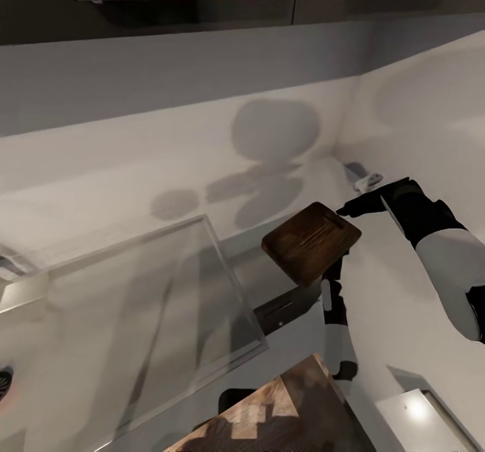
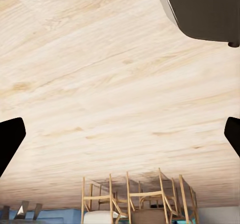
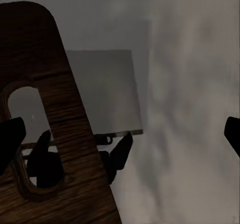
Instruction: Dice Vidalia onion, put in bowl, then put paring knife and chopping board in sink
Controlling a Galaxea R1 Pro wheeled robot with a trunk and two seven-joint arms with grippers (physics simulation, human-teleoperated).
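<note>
The chopping board (image 1: pixel 311 242) is seen tilted in the air just off the tip of the right hand (image 1: pixel 357 204), one corner meeting the hand's dark fingertips. In the right wrist view the board's slotted end (image 3: pixel 40 49) lies against one finger (image 3: pixel 10 139). The other finger is set far across from it, so the right hand (image 3: pixel 120 134) is spread wide. Whether the board is actually gripped cannot be told. The sink (image 1: pixel 232 280) lies beyond and below the board on the side away from that hand, set into the grey surface (image 1: pixel 404 304). The left hand (image 2: pixel 120 134) is spread wide and empty, pointed at pale wood floor (image 2: pixel 100 74), with wooden chairs (image 2: pixel 135 196) past it.
</note>
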